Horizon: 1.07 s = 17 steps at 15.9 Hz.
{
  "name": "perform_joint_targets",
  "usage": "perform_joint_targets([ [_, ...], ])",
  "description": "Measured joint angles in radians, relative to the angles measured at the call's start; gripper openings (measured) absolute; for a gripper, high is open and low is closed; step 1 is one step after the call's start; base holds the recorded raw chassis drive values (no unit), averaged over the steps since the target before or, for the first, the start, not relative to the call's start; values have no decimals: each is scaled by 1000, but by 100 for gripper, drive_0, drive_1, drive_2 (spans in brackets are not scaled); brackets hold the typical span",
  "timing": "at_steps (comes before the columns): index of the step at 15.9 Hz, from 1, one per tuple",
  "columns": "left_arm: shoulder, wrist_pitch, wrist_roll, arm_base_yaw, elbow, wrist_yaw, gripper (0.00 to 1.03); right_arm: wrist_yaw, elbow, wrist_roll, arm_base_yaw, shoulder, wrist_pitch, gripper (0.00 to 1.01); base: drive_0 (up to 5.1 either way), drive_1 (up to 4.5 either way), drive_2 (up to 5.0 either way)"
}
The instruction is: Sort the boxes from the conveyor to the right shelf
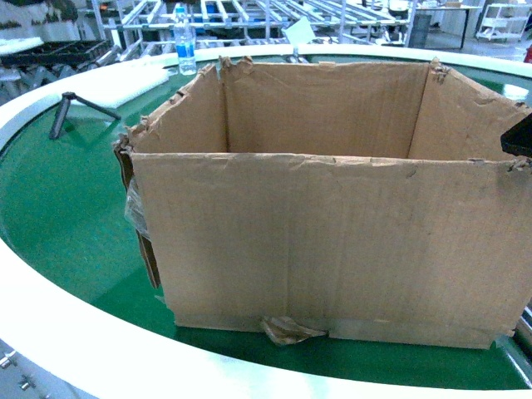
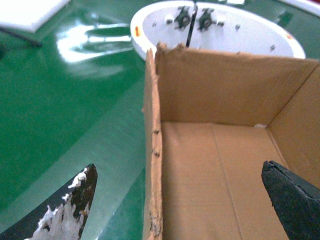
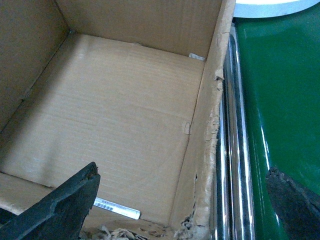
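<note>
The left wrist-mounted view looks down on the large brown corrugated cardboard box [image 2: 220,165], open at the top, with its smooth creased floor and inner walls in sight. The box's left wall runs up the middle of the picture as a thin, ragged, torn edge. The left gripper [image 2: 180,200] is spread wide across that wall: one dark fingertip [image 2: 82,192], worn and flecked with white, hangs outside the box above the glossy green conveyor belt [image 2: 65,125], while the other dark fingertip [image 2: 290,192] hangs inside over the box floor. Neither touches the cardboard. Behind the box lies a round white disc [image 2: 250,30] with small dark fittings, and a flat white slab [image 2: 30,12] lies at upper left.
</note>
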Motion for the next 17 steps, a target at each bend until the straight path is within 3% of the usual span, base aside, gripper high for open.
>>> perform_joint_targets([
  [2,69,-71,-87,-5,23,-18,98,-8,0,-8,1,-1,-17,98,0,0,0],
  [5,95,-135,-194,-56,63,-68,98,-12,0,-19,5,-1,-18,98,0,0,0],
  [8,110,-192,-272,-24,65,-85,98,-32,0,-19,4,-6,-22,98,0,0,0],
  [10,106,-171,-274,-16,58,-94,98,-45,-2,-19,-5,-7,-17,98,0,0,0],
  [13,159,-194,-275,-5,63,-53,98,-44,-10,-14,-8,-8,-13,98,0,0,0],
  [17,187,-182,-274,11,63,-63,98,-39,-10,-9,5,-7,-10,98,0,0,0],
])
